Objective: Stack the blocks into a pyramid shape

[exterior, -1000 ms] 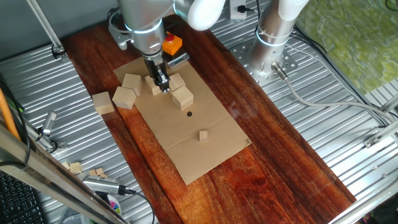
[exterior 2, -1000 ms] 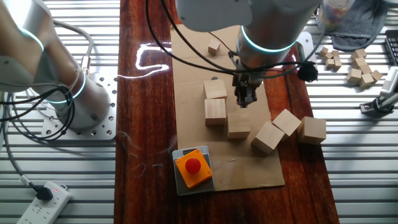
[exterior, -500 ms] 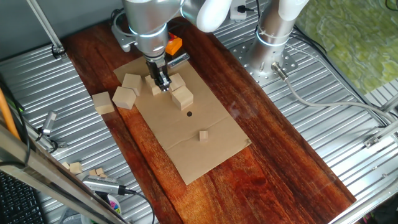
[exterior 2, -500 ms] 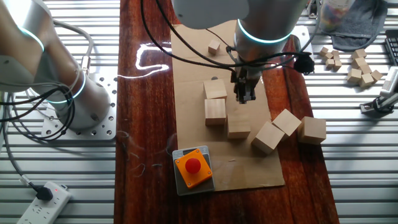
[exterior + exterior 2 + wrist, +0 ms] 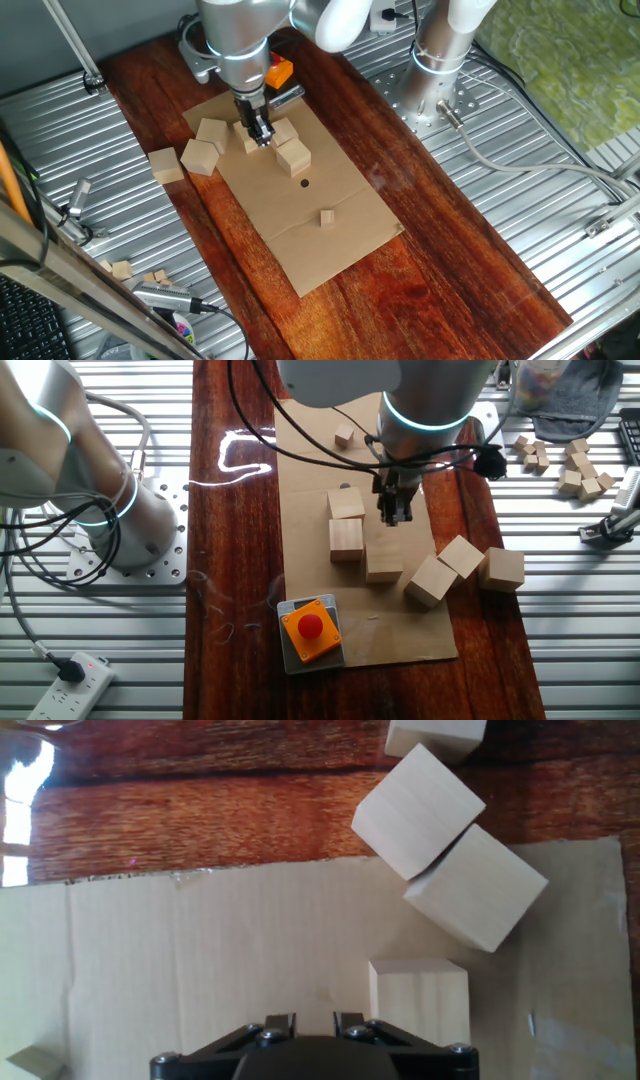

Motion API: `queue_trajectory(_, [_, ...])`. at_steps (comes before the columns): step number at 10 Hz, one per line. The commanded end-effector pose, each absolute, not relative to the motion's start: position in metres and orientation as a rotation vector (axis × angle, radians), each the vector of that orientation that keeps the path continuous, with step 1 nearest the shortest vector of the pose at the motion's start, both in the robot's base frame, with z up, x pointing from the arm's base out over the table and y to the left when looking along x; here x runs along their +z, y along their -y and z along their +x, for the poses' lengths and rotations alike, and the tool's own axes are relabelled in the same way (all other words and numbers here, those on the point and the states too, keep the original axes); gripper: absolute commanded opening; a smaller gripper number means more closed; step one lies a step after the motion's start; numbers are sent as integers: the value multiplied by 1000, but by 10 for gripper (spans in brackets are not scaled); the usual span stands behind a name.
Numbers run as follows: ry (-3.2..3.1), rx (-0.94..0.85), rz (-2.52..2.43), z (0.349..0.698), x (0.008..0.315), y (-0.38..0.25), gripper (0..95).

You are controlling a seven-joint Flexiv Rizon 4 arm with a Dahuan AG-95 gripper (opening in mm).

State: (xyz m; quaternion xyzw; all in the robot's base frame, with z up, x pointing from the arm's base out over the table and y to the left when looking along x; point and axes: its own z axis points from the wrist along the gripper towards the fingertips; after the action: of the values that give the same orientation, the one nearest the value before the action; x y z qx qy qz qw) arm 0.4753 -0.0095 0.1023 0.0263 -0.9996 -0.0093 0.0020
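The gripper (image 5: pixel 393 517) hangs just above the cardboard sheet (image 5: pixel 400 630), its fingers (image 5: pixel 283 1023) narrow and holding nothing. Six larger blocks all lie flat on the worktop (image 5: pixel 240 560), none stacked yet. Three sit close together mid-sheet: one (image 5: pixel 346 504), one (image 5: pixel 346 540) touching it, and one (image 5: pixel 384 559) just beside the fingers. Three more trail toward the worktop's edge: (image 5: pixel 431 580), (image 5: pixel 461 555) and (image 5: pixel 503 569). Apparently the base row is still being arranged. To do this well, open the fingers wider than a block, centre them over the nearest loose block, square to its faces, and descend straight so neighbours are not nudged.
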Motion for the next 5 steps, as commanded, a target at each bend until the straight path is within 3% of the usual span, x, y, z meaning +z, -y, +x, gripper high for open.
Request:
queue_trajectory(1, [3140, -36, 114, 474, 103, 10, 380])
queue_trajectory(3, [3131, -48, 151, 474, 103, 10, 380])
queue_trajectory(4, [3140, -52, 138, 474, 103, 10, 570])
queue_trajectory(5, [3143, -52, 117, 474, 103, 10, 570])
